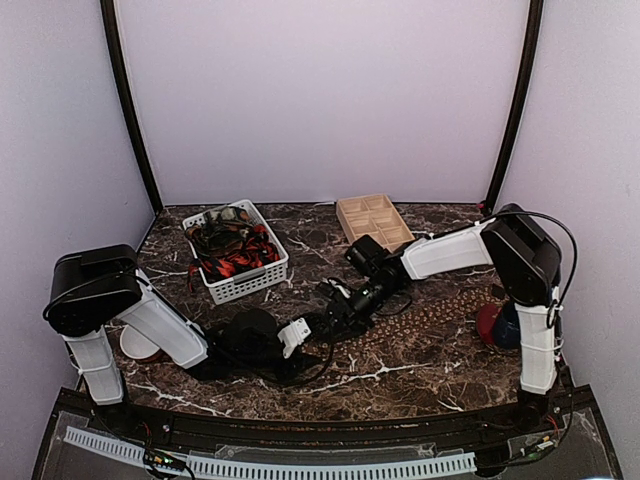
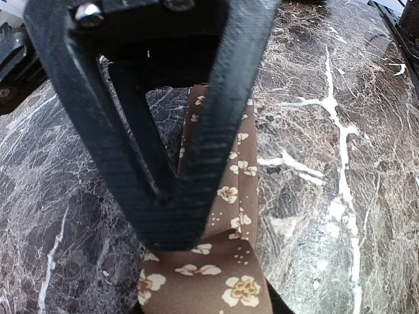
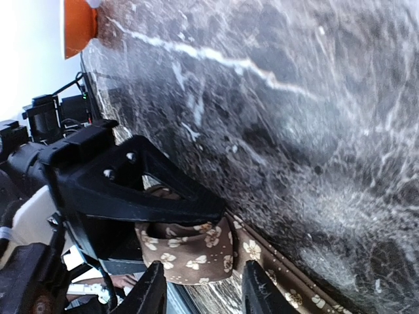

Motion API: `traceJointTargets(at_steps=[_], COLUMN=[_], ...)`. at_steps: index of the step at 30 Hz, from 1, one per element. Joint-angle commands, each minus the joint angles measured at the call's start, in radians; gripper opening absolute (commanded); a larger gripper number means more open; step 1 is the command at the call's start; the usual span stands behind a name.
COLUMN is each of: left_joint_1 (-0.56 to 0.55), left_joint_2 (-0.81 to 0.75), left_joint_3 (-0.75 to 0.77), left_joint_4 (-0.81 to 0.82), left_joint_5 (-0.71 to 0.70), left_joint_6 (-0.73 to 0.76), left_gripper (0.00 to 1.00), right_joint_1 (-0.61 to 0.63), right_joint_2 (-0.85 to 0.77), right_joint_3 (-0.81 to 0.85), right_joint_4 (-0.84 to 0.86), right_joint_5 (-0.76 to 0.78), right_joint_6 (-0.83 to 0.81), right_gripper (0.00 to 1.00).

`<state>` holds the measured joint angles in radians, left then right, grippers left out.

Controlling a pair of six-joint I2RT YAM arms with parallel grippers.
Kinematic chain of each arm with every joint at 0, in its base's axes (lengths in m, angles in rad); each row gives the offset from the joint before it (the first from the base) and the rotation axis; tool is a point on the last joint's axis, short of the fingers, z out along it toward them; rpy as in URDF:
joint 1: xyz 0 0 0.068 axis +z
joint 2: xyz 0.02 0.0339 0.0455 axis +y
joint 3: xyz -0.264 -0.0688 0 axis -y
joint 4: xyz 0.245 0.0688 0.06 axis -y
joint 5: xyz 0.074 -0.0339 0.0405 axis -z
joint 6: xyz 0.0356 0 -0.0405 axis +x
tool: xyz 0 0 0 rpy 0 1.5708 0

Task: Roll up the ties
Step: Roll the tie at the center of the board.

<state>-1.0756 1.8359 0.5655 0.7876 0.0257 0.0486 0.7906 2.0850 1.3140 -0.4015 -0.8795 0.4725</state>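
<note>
Left gripper (image 2: 173, 226) with brown floral tie (image 2: 226, 294) wrapped over one finger, right gripper (image 3: 204, 269) parted nearby

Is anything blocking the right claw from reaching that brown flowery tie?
Nothing visible does. The open right gripper sits right at the brown flower-patterned fabric tie, which wraps over one finger of the left gripper just beyond.

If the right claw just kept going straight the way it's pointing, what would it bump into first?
Most likely the folded end of the brown tie, just ahead of the right gripper; the left gripper finger it wraps over sits right behind, though depth is unclear.
</note>
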Motion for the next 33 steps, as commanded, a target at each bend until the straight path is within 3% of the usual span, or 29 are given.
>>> traceJointTargets(at_steps=[1,8,13,22,24,30,33], left_joint_1=[-0.003,-0.003,-0.003,-0.003,-0.003,-0.003,-0.003], left_joint_2=[0.010,0.014,0.014,0.013,0.012,0.014,0.010], left_joint_3=[-0.014,-0.018,-0.017,-0.017,-0.018,-0.018,-0.023], left_joint_4=[-0.086,-0.081,-0.079,-0.083,-0.084,-0.084,-0.083], left_joint_5=[0.026,0.029,0.027,0.032,0.031,0.027,0.022], left_joint_6=[0.017,0.013,0.011,0.008,0.008,0.007,0.009], left_gripper=[0.36,0.37,0.37,0.36,0.37,0.37,0.37], right_joint_1=[-0.001,0.016,0.022,0.033,0.035,0.036,0.033], right_joint_2=[-0.033,0.004,0.018,0.050,0.056,0.031,0.009], right_joint_3=[0.004,0.004,0.010,0.026,0.027,0.013,-0.015], right_joint_4=[0.036,0.020,0.018,0.001,0.003,-0.015,-0.020], right_joint_5=[-0.036,-0.060,-0.051,-0.030,-0.031,-0.025,-0.015], right_joint_6=[0.013,-0.003,-0.005,-0.018,-0.018,-0.037,-0.046], right_gripper=[0.41,0.41,0.33,0.36,0.30,0.00,0.00])
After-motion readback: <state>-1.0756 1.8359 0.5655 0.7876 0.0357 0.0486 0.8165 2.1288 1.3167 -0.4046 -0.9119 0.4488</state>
